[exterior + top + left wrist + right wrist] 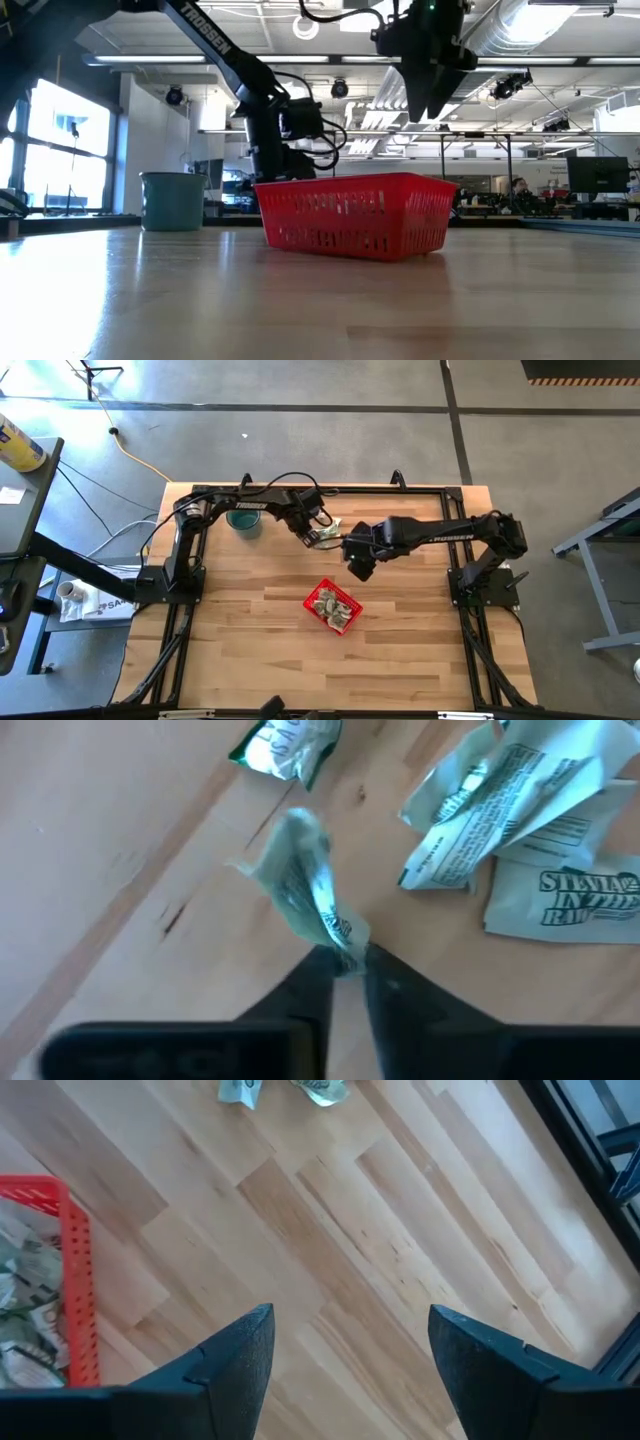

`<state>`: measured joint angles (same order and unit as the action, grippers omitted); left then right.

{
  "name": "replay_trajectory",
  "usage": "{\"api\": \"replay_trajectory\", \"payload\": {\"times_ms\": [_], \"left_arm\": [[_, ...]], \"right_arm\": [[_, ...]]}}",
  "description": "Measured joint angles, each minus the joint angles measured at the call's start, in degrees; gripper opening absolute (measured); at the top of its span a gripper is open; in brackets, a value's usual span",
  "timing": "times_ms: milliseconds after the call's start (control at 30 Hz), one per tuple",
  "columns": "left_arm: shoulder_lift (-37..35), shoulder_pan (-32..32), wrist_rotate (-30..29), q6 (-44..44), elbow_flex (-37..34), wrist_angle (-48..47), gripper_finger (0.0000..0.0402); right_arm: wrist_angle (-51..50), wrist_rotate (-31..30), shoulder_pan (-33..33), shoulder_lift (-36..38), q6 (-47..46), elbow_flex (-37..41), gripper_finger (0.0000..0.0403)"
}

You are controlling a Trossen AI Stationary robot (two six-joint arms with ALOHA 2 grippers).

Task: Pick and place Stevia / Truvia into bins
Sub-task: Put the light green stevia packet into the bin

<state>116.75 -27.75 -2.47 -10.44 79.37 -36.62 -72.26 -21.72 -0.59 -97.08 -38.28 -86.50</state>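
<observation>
Progress approx midway: red basket (333,608) at table centre already w/ a layer of sachets inside (25,1295), seen in high + right wrist views. Left to do: small pile of loose sachets (530,815) on bare wood toward far edge of table, just beside left gripper (318,536); at least three or four there, exact count not clear. Left gripper (342,958) down at that pile, fingers pinched nearly together on one crumpled sachet (305,880), gripped by its lower corner, rest of packet sticking out past the tips, bent + twisted. Whether lifted off the wood or touching it: can't tell. Grip looks thin, on a corner only, so could slip on the carry. Probable next: lift, swing over to basket, drop. Right gripper (360,568) hovering above table between pile and basket, fingers (240,1355) spread wide, nothing held, only bare wood between them; basket rim (80,1280) at edge of its wrist view. Teal cup (244,520) near far-left corner, apart from basket; contents not visible. Low view: basket in front, left arm behind it, right gripper (432,95) hanging above.
</observation>
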Motion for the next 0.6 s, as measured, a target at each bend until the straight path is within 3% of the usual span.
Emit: {"api": "replay_trajectory", "payload": {"times_ms": [133,267,400,600], "left_arm": [[-0.12,0.0,0.17,0.34,0.12,-1.17,0.0034],[-2.02,1.14,1.33,0.53,-0.29,-7.91,0.0033],[-8.01,5.69,6.13,1.2,-0.62,-12.27,0.0033],[-17.22,17.25,11.46,1.28,-1.53,-6.92,0.0033]], "right_arm": [[0.12,0.16,-0.96,0.0,2.18,0.0,0.0255],[0.31,0.89,-1.49,0.0,5.46,0.0,0.0251],[0.31,3.29,-1.71,-0.02,6.46,0.0,0.0239],[-0.94,5.67,-0.59,0.0,6.13,0.0,0.0214]]}}
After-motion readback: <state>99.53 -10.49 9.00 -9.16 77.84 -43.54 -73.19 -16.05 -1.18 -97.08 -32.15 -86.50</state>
